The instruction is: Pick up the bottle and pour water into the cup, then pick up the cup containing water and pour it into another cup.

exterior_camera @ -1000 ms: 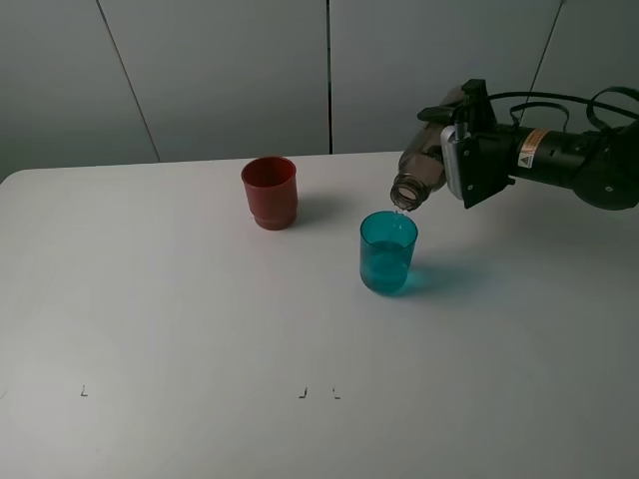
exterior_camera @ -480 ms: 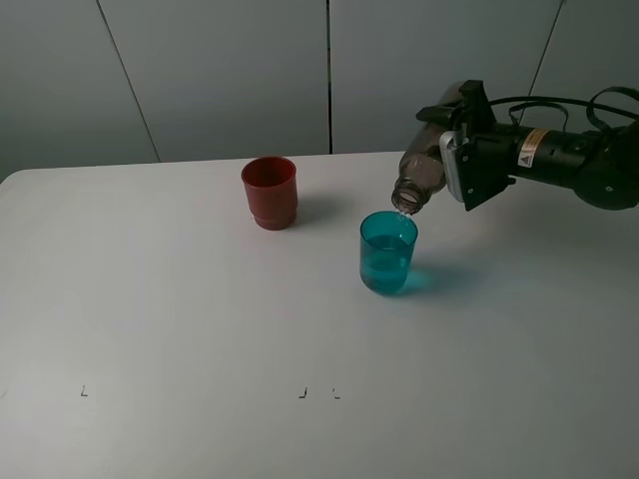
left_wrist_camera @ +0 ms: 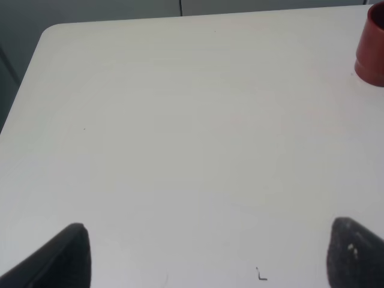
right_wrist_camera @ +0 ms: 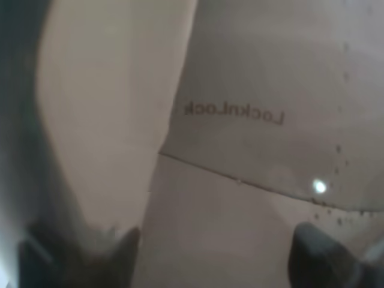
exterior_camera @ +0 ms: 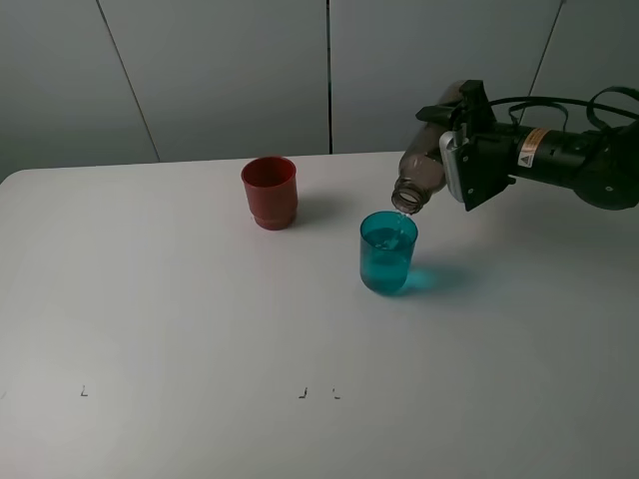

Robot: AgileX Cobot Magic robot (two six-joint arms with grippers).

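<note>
Little is changing since a second ago: the bottle (exterior_camera: 419, 172) is keeping the same tilt, and both cups are staying where they were. A plain white table (exterior_camera: 180, 319) with rounded corners is filling most of the high view, and pale grey wall panels (exterior_camera: 220, 70) are standing behind it. Small dark marks (exterior_camera: 303, 393) are showing on the near part of the tabletop. The right claw (exterior_camera: 449, 150) is reaching in from the right and clamping tight around the bottle's body, holding it slanted in the air with its neck pointing down and its mouth hanging just above the rim of the teal cup (exterior_camera: 388, 254). How much water is lying in that cup is hard to tell. The red cup (exterior_camera: 270, 192) is standing upright, well apart to the left and a little further back, with nothing lying between the two cups. Black cables (exterior_camera: 559, 100) are looping over the right arm. The left claw (left_wrist_camera: 213, 264) is hovering over bare table, its two dark fingertips spreading wide with nothing between them
</note>
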